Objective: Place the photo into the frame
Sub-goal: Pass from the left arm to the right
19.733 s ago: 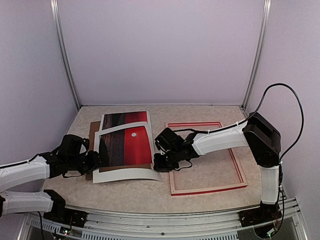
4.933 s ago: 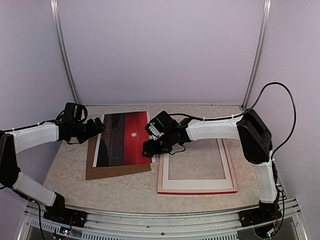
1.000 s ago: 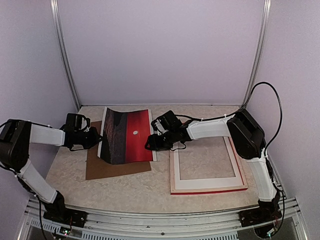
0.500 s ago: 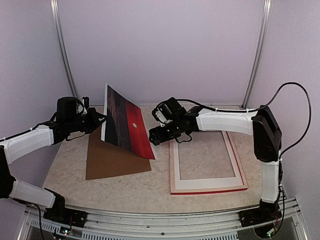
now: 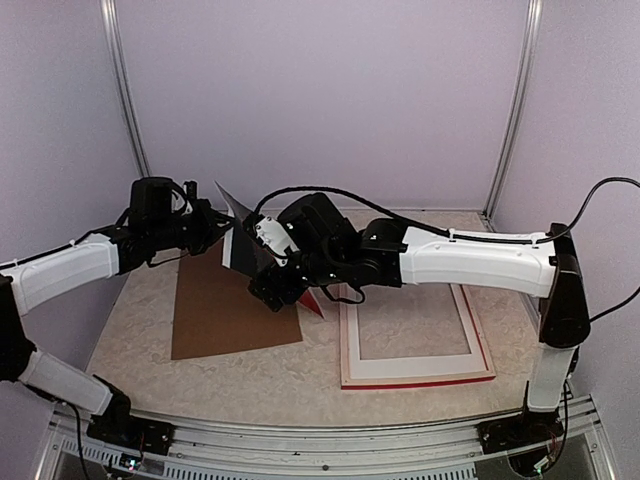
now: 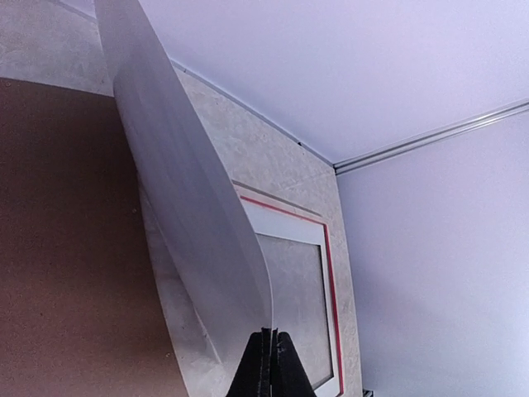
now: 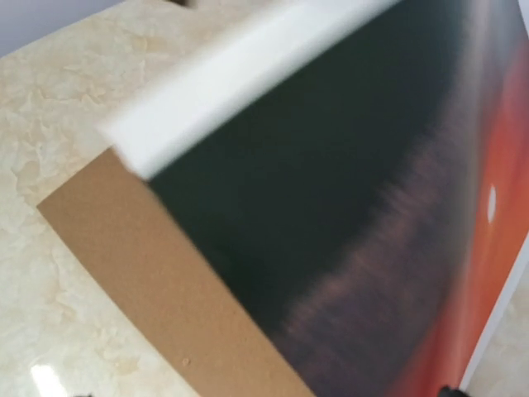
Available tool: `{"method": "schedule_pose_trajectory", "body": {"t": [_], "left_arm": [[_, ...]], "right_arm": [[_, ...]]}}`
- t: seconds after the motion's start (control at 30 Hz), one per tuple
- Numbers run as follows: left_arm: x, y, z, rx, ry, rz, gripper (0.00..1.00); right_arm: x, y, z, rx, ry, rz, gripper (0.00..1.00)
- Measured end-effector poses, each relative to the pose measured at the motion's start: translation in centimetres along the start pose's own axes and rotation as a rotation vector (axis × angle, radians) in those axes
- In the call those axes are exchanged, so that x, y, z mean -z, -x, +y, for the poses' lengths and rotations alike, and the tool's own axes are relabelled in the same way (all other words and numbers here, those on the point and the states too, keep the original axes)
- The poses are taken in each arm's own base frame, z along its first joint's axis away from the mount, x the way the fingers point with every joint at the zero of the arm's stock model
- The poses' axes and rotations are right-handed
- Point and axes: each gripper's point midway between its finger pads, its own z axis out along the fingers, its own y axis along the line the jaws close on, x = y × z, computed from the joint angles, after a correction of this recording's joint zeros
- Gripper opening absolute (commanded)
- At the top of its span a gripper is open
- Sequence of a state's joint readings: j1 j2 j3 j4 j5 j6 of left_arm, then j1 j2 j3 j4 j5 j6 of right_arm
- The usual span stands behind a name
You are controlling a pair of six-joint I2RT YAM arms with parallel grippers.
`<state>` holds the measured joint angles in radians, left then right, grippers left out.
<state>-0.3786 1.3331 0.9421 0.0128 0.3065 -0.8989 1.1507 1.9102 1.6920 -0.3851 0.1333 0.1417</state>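
Just lifted: photo [image 5: 238, 250] clear of tabletop [image 5: 250, 385], left hand [image 5: 205, 228] clamped on its edge, hold of right hand [image 5: 268, 285] unclear; probably bound for frame [image 5: 415, 374].

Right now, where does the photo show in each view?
Top external: the photo, lifted left of centre, behind the right arm.
Left wrist: its pale back, top left to bottom centre.
Right wrist: its dark-and-red face fills most of the picture.
Shared landmark: the brown board.

Soft purple walls [image 5: 320, 100] all around, in even bright light. Shiny metal posts [image 5: 125, 110] in the back corners. Below, a sandy, blotchy table top [image 5: 250, 385] with a metal rail [image 5: 350, 452] along the near edge.
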Motion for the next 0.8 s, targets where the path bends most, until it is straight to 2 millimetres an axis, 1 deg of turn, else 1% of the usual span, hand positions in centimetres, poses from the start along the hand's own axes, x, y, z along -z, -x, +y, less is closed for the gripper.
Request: {"method": "schedule_pose_trajectory", "body": {"t": [0.13, 0.27, 0.37, 0.43, 0.53, 0.63, 0.8], "left_arm": [[-0.6, 0.2, -2.4, -0.006, -0.033, 0.007, 0.00], [-1.0, 0.0, -4.0, -0.011, -0.053, 0.018, 0.00], [-1.2, -0.5, -4.5, -0.010, -0.053, 0.032, 0.00], [-1.3, -0.9, -4.6, -0.006, -0.052, 0.043, 0.00], [-1.5, -1.5, -4.7, -0.002, -0.051, 0.056, 0.00], [-1.7, -1.8, -4.7, -0.002, -0.048, 0.065, 0.00], [-1.9, -2.1, -4.6, -0.002, -0.043, 0.072, 0.00]], "right_arm": [[-0.1, 1.5, 1.4, 0.071, -0.047, -0.017, 0.86], [-0.4, 2.4, 1.4, 0.106, -0.117, -0.018, 0.82], [-0.8, 2.6, 0.5, 0.123, -0.201, -0.005, 0.79], [-1.0, 2.3, -0.4, 0.132, -0.259, 0.010, 0.77], [-1.2, 1.9, -1.7, 0.155, -0.344, 0.034, 0.72], [-1.2, 1.7, -2.7, 0.177, -0.410, 0.051, 0.62], [-1.1, 1.3, -3.4, 0.213, -0.475, 0.071, 0.45]]}}
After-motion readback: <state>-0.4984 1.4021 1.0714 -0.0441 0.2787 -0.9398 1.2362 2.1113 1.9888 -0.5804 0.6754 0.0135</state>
